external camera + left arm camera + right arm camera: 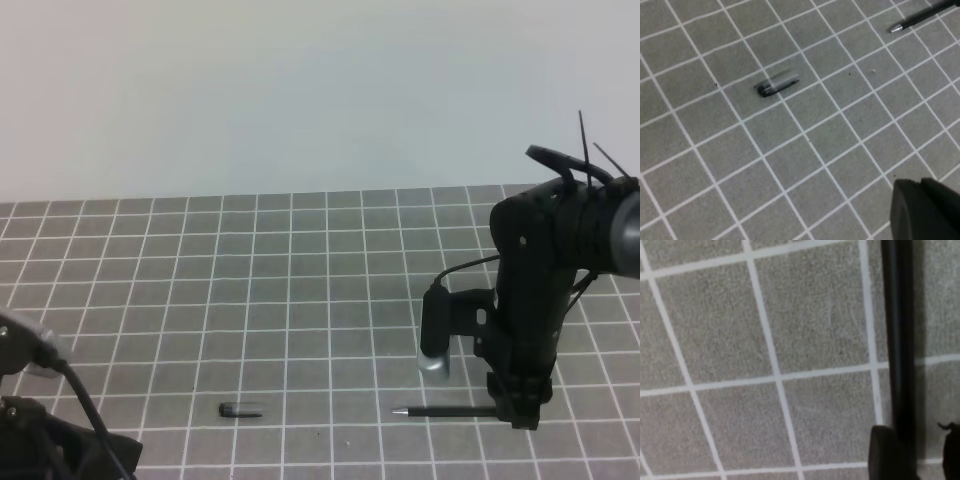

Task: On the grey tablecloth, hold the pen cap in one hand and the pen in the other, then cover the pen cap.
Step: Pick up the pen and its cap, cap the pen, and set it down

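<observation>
So the right claw (517, 412) is down at the pen's (445, 410) back end, jaws spread either side of it. Pen lies flat on the grey cloth (300, 290), silver tip aimed at the cap (240, 410), well apart. Left claw (927, 210) hangs shut, off by the cloth's near-left corner.

plain pale wall (300, 90) behind work surface, evenly lit, faint greenish tint.

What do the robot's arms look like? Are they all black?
Mostly. The right arm is chunky matte black, with black cables, thin zip-tie ends sticking up on top, and a small black camera with a silver lens. The left arm is black too, with a thick cable and a pale grey part.
</observation>
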Available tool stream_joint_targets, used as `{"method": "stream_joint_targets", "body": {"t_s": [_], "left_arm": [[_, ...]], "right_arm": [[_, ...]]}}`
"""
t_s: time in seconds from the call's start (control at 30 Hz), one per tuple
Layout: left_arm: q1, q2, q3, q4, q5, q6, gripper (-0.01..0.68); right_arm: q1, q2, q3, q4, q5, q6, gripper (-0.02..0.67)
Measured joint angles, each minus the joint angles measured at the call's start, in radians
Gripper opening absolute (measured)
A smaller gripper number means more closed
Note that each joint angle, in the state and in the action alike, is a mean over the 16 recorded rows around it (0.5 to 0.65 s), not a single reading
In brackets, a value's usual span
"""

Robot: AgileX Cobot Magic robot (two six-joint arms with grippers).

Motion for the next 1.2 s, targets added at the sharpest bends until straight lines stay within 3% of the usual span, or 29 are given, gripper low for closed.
{"method": "stream_joint_targets", "body": {"t_s": [0.23,0.73,1.03,1.2], "left_arm": [[0.000,-0.001,0.000,-0.001,-0.004,0.006,-0.001],[0.000,0.002,0.000,-0.009,-0.005,0.010,0.000],[0.000,0.001,-0.011,-0.083,-0.011,0.077,0.008],[-0.007,0.010,-0.046,-0.088,-0.011,0.122,0.072]], "right_arm": [[0.000,0.027,-0.003,-0.002,-0.007,0.000,0.241],[0.001,0.041,-0.008,-0.044,0.007,0.008,0.081],[0.002,-0.011,-0.005,-0.134,0.061,0.028,0.067],[0.002,-0.058,-0.003,-0.154,0.086,0.039,0.067]]}}
